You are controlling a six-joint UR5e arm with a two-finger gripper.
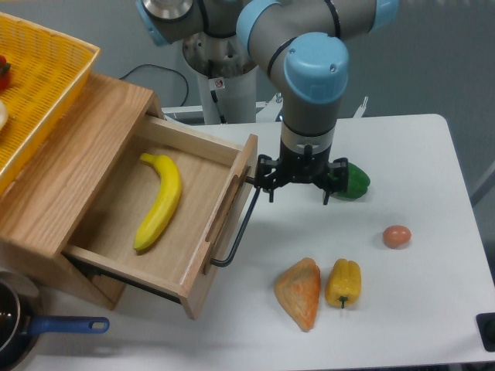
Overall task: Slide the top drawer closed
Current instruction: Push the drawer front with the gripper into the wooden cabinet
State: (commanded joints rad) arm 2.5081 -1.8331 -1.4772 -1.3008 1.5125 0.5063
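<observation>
The top drawer (166,224) of light oak is pulled far out of its cabinet, its front facing right with a thin black bar handle (240,224). A yellow banana (158,199) lies inside it. My gripper (298,190) hangs over the table just right of the drawer front's upper end, fingers spread wide and open, nothing between them. Its left fingertip (268,192) is close to the top end of the handle; whether it touches I cannot tell.
A green pepper (352,180) sits just right of the gripper. An egg (396,236), a yellow pepper (343,283) and a piece of bread (299,292) lie on the white table. A yellow basket (39,85) rests on the cabinet top. A blue-handled pan (46,328) sits at bottom left.
</observation>
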